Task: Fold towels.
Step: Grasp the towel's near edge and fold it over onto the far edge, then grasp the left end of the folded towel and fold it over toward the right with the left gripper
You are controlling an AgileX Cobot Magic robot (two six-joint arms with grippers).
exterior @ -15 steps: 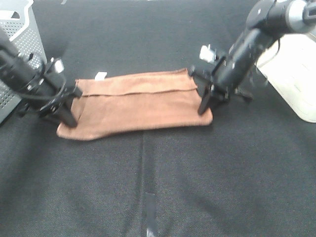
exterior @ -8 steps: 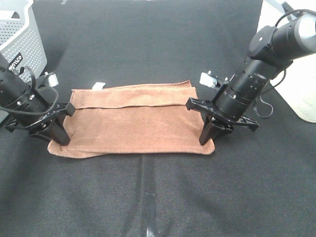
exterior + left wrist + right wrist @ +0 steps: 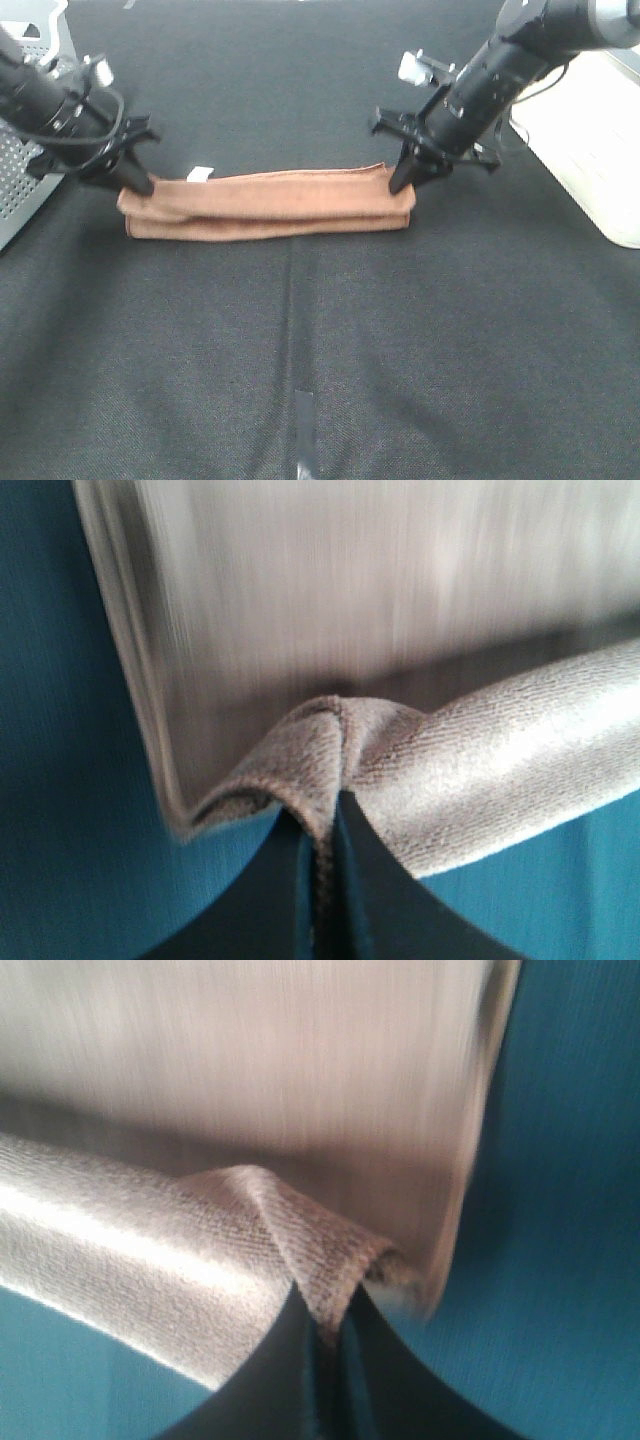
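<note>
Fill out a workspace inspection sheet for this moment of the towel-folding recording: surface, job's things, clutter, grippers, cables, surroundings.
Surface: black fabric-covered table; short strip of tape near the front.
Job's things: one brown towel, folded into a long narrow band; white tag at its far left corner.
Clutter: nothing seen.
Grippers: left gripper shut on the towel's left end; right gripper shut on its right end; both wrist views show cloth pinched between the jaws.
Cables: black cable looped at the left arm's wrist, off the towel.
Surroundings: grey perforated basket at the left edge; white object at the right edge, kind unclear.
</note>
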